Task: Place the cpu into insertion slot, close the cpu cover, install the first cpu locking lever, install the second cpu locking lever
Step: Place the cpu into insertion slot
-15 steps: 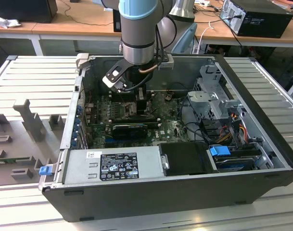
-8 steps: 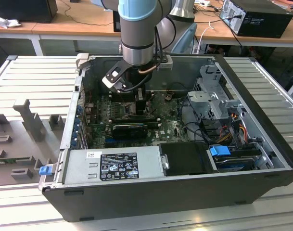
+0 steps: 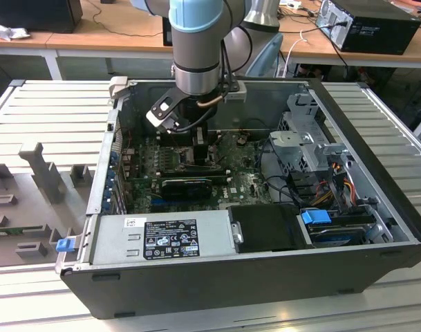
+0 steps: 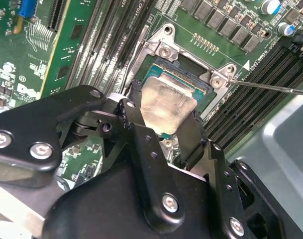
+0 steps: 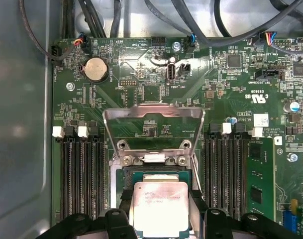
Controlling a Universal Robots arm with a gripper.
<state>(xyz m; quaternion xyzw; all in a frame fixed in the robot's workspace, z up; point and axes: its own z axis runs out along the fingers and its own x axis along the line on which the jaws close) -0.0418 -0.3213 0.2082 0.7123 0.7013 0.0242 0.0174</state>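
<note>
Cpu (image 5: 158, 211) (image 4: 166, 102), small flat square chip with a silver-grey metal face: we find it grasped by the black gripper (image 4: 166, 113) (image 5: 159, 205) (image 3: 196, 149), its fingers (image 4: 198, 134) pressed on two opposite edges.

Insertion slot (image 4: 161, 47), square black socket with a silver metal rim: directly under the gripper and the chip. We cannot tell whether the chip is fully seated.

Cpu cover (image 5: 153, 113), thin silver metal frame plate with a square window: just beyond the fingertips, hinged up and standing open.

Cpu locking lever (image 4: 270, 87), thin silver wire rod: beside the gripper, reaching away from a socket corner, unlatched.

Green circuit board (image 5: 231, 84) with long black memory slots (image 5: 81, 174): flanking the gripper on both sides.

Open dark computer case (image 3: 265, 277): around the gripper, resting on a ribbed grey metal desk (image 3: 51, 111).
</note>
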